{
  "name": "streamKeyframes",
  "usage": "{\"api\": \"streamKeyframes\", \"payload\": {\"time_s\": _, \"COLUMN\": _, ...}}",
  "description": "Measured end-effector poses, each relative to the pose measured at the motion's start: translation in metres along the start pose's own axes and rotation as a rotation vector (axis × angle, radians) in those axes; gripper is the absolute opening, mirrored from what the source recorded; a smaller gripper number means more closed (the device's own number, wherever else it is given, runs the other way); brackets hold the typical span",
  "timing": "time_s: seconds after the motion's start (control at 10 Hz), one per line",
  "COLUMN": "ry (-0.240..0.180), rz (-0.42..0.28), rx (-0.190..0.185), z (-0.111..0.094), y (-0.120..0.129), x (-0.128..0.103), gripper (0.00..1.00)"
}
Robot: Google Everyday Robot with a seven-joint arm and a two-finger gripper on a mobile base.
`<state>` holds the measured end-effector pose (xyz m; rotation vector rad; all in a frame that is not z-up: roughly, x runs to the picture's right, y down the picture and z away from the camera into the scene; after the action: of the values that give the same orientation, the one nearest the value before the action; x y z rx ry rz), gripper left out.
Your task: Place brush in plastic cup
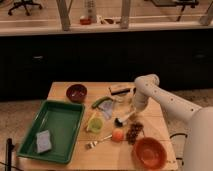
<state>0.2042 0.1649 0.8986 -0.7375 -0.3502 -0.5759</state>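
Observation:
The brush [123,119] lies on the wooden table [60,91], its dark round head toward the front left and its cream handle running up to the right. My gripper [133,111] hangs from the white arm directly over the handle end. I cannot tell whether it touches the handle. The plastic cup [94,125], translucent yellow-green, stands upright a short way left of the brush head, beside the tray.
A green tray [60,125] holding a grey sponge [44,141] fills the table's left. A dark red bowl [76,92] stands at the back. A fork [98,142], round orange fruit [118,135], dark grapes [133,132] and an orange bowl [150,152] sit in front.

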Motion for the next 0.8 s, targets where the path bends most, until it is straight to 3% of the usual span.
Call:
{"api": "streamKeyframes", "payload": {"time_s": 0.3, "ry": 0.006, "rz": 0.0, "rx": 0.001, "z": -0.003, "y": 0.001, "x": -0.001, "gripper": 0.0}}
{"api": "streamKeyframes", "payload": {"time_s": 0.8, "ry": 0.023, "rz": 0.01, "rx": 0.043, "z": -0.022, "y": -0.008, "x": -0.004, "gripper": 0.0}}
